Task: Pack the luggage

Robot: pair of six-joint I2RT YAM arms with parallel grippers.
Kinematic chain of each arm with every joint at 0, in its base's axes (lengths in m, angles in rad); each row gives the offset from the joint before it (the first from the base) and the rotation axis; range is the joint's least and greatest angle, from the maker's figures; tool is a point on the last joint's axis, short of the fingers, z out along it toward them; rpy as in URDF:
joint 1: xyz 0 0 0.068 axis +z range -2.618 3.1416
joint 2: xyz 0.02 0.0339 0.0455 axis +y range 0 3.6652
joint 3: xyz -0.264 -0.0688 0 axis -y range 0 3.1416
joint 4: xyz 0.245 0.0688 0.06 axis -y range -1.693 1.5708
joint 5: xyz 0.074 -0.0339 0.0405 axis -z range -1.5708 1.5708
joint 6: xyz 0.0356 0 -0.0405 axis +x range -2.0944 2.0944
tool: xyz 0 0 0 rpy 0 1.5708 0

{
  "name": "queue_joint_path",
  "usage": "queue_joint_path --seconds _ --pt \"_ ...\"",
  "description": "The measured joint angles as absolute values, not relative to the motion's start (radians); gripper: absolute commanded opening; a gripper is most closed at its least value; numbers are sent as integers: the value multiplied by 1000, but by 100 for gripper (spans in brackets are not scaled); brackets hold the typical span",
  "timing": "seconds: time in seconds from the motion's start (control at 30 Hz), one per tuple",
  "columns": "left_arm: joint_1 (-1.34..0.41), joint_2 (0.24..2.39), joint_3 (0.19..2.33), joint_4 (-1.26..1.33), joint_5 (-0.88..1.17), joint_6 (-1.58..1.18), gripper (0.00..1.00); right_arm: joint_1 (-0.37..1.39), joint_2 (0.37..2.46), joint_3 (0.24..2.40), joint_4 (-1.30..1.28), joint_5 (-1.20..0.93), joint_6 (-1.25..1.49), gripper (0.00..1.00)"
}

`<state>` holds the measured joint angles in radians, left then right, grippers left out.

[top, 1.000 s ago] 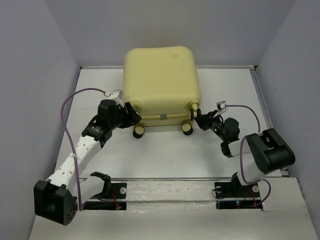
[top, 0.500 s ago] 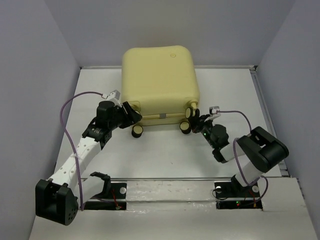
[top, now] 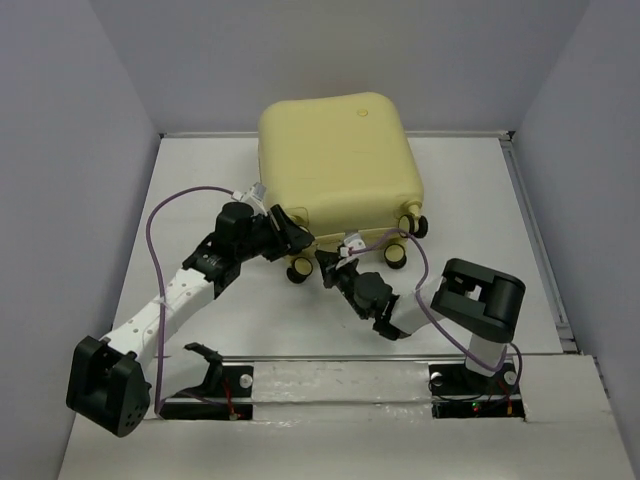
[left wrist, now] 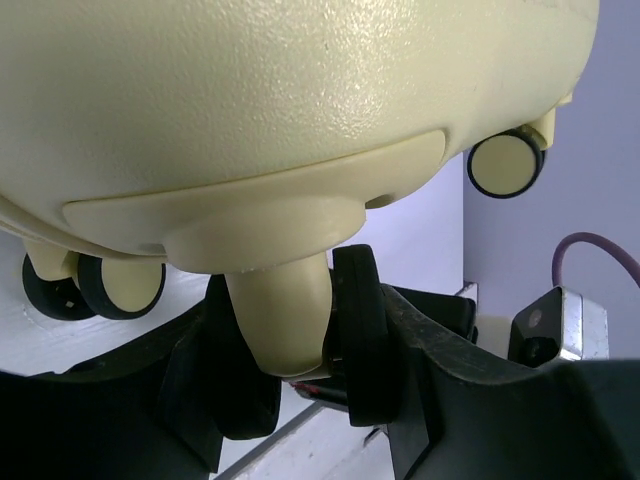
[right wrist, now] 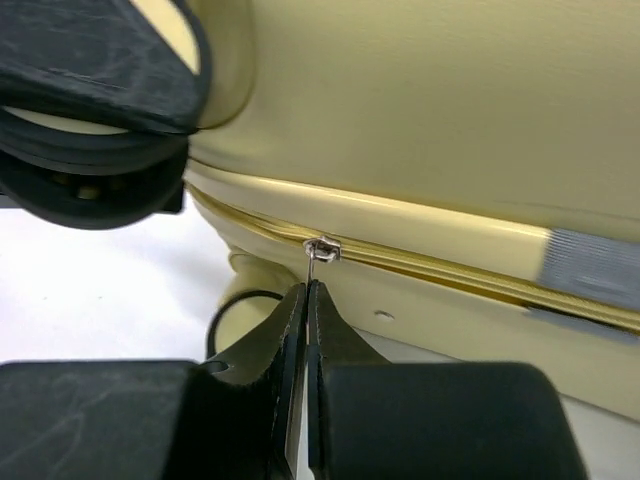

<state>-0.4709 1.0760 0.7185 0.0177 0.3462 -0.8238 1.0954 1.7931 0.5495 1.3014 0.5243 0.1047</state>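
Two grippers hold the small pale-yellow hard-shell suitcase [top: 335,160], lying shut at 12 o'clock on the white table [top: 450,200], wheels toward 6. The left gripper [top: 283,232] is clamped on a cream corner caster [left wrist: 285,320], and the right gripper [right wrist: 307,300] is pinched on the small metal zipper pull [right wrist: 316,265]. Packing looks done and only zipping is left — how much, I cannot tell

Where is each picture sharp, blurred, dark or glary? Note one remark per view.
Right wrist: zip pull sharp, right gripper nearer the lens soft and dark. Left wrist: luggage grain crisp with mild sheen; left gripper, clamped on a wheel, underexposed. Top external: even light, soft shadows, no glare.
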Motion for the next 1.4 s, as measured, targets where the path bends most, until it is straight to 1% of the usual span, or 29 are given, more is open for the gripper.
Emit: queue_joint_path --seconds 0.23,0.4,0.5,0.67,0.7,0.73,0.77,0.8,0.83,0.9,0.97,1.0,1.07,1.13,1.17,1.2,1.27,1.3,1.33,1.4 --pt "-475 1077 723 20 366 -867 6 1110 1874 653 1293 364 231 7" --pt "-479 1077 728 26 392 -919 6 1110 1960 752 1306 307 365 7" --pt "-464 1076 728 47 372 -956 6 1106 2021 836 1317 316 440 7" --pt "-456 1029 717 132 225 -1015 6 1106 2148 1024 1371 414 583 7" --pt "-456 1012 703 164 200 -1028 6 1106 2163 1053 1377 432 623 10" --pt "-458 995 690 183 187 -1036 6 1107 2168 1064 1378 435 646 15" --pt "-460 977 674 200 175 -1047 6 1109 2164 1063 1379 436 669 25" --pt "-467 959 657 215 165 -1057 6 1114 2156 1052 1378 435 681 39" --pt "-472 941 640 223 164 -1066 6 1121 2136 1016 1375 416 690 62" --pt "-507 902 596 240 184 -1086 6 1151 2078 914 1346 382 684 77" --pt "-547 889 560 234 225 -1108 6 1188 2003 764 1328 360 677 87" --pt "-556 888 547 236 238 -1111 8 1203 1977 710 1323 352 669 88" --pt "-572 888 513 233 268 -1121 17 1230 1882 566 1305 341 653 90" --pt "-575 887 497 257 283 -1132 24 1225 1812 501 1292 336 641 91" --pt "-574 886 491 268 289 -1134 35 1222 1754 465 1278 332 633 92" --pt "-574 884 480 287 292 -1135 40 1217 1700 439 1267 332 630 92" --pt "-572 881 468 308 294 -1137 51 1212 1600 413 1240 333 622 96" --pt "-570 879 463 314 295 -1136 55 1211 1531 406 1188 334 619 97" --pt "-567 879 459 322 299 -1134 63 1210 1471 404 1141 337 614 98" --pt "-566 879 458 326 303 -1129 72 1210 1359 406 1018 350 598 100"
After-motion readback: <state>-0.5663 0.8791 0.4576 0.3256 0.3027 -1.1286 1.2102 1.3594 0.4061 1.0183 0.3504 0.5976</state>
